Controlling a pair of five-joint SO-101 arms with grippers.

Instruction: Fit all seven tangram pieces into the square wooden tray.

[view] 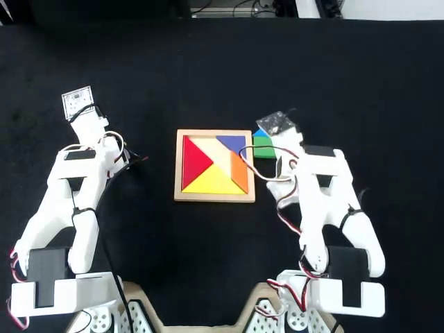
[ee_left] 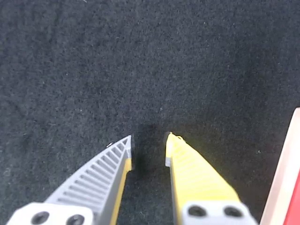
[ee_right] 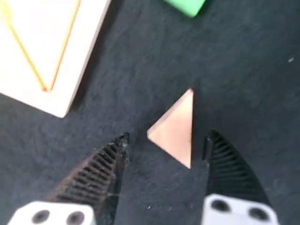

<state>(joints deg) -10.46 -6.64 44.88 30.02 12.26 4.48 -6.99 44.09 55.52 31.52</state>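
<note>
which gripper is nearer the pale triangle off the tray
Right. The right gripper sits open with the pale triangle between its fingers; the left gripper is over bare cloth on the other side of the tray.

Both our arms extended, pincers parted.
Our left arm (view: pixel 69 201) stretches ahead, the left pincer (ee_left: pixel 149 138) narrowly parted; our right arm (view: pixel 322 201) leans inward, the right pincer (ee_right: pixel 164 138) spread wide, angled downward.

left arm (view: pixel 69 201), right arm (view: pixel 322 201): white printed shells, black motor blocks (view: pixel 47 269) | cables (view: pixel 286 220): red, white, black, looped at joints | left gripper (ee_left: pixel 149 137): one grey ribbed finger, one yellow, two screws at each base | right gripper (ee_right: pixel 168 136): black ribbed fingers, white bases with screws
</note>
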